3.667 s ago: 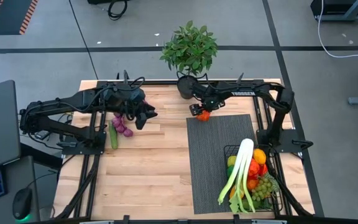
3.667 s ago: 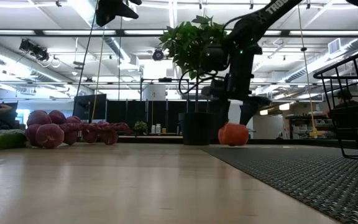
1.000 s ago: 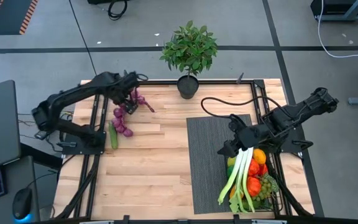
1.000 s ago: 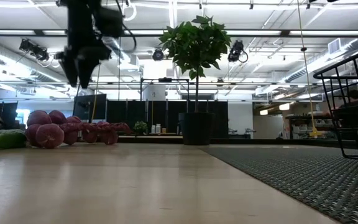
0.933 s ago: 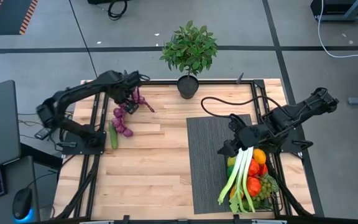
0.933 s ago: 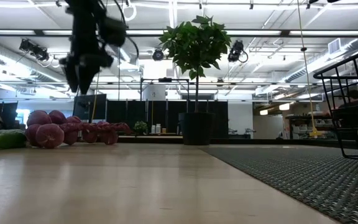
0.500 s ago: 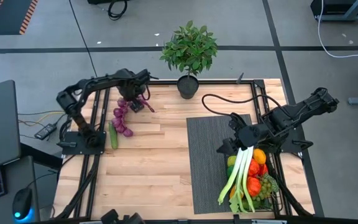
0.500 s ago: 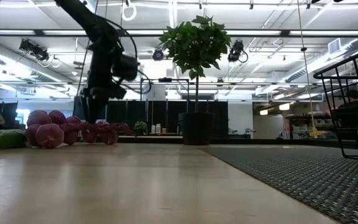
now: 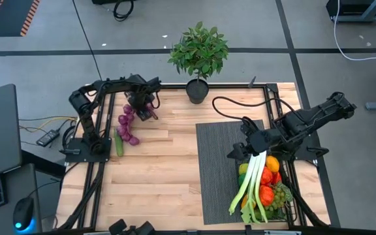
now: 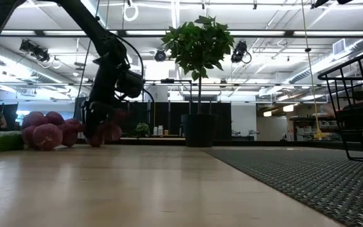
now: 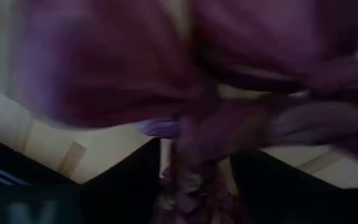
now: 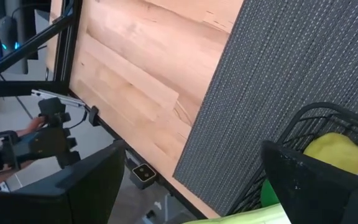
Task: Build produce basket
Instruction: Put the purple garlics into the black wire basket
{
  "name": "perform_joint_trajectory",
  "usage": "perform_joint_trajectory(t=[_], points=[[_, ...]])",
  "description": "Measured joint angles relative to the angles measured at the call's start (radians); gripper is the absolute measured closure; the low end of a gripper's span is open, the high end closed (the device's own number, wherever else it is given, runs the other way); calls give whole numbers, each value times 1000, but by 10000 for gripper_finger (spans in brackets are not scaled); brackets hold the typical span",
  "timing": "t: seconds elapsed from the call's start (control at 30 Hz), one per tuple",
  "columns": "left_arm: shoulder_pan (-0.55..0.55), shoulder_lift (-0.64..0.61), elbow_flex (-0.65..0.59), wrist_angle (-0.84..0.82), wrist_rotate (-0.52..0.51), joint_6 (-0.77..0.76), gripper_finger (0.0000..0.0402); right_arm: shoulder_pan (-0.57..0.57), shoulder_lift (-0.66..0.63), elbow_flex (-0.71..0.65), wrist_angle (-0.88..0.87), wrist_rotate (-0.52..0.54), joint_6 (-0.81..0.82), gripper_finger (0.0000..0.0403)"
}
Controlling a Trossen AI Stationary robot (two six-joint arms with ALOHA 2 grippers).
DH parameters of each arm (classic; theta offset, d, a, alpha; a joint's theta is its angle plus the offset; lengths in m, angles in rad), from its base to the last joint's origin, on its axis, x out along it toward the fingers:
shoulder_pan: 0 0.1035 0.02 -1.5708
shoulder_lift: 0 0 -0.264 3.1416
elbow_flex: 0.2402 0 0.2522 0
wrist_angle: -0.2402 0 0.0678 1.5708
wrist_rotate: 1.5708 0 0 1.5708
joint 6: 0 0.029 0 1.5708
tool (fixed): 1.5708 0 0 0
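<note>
Two dark arms work over the pale wooden tabletop (image 9: pixel 155 176): the black wire-mesh basket (image 9: pixel 240 158) of colourful produce (image 9: pixel 263 183) stands near the spread right hand (image 9: pixel 235 154), while the left hand (image 9: pixel 146 111) pinches the string of red onions (image 9: pixel 128 125).

The right gripper (image 12: pixel 185 180) has its two dark fingers (image 12: pixel 89 183) spread wide, nothing between them; past them lies the pale wooden table (image 12: pixel 135 81), and on it the dark grey ribbed mat (image 12: pixel 278 68); the basket (image 12: pixel 319 115) stands on the mat (its black wire rim curves beside one finger); inside sits a yellow fruit (image 12: pixel 340 149), perhaps a citrus, with something green (image 12: pixel 269 193) next to it; beyond the table's edge is grey floor (image 12: pixel 160 202).
</note>
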Motion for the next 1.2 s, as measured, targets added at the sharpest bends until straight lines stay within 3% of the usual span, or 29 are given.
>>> perform_joint_trajectory(t=[0.2, 0.4, 0.57, 0.73, 0.9, 1.03, 1.2], points=[[-2, -4, 98, -134, 38, -7, 300, -14, 0, 0, -4, -4, -39, 28], [-40, -24, 294, -275, 224, -67, 365, -28, 0, 0, -10, -11, -79, 28], [-100, -70, 497, -328, 354, -140, 357, -28, -3, 0, -12, -10, -136, 28], [-190, -90, 720, -348, 395, -267, 325, -28, -3, 0, -10, -5, -174, 28], [-311, -92, 913, -309, 410, -435, 334, -28, -26, 0, -31, -58, -182, 28], [-423, -92, 990, -197, 409, -569, 348, -18, -68, 0, -91, -101, -163, 29], [-560, -91, 997, 52, 407, -678, 346, 26, -127, 0, -114, -119, -146, 30]])
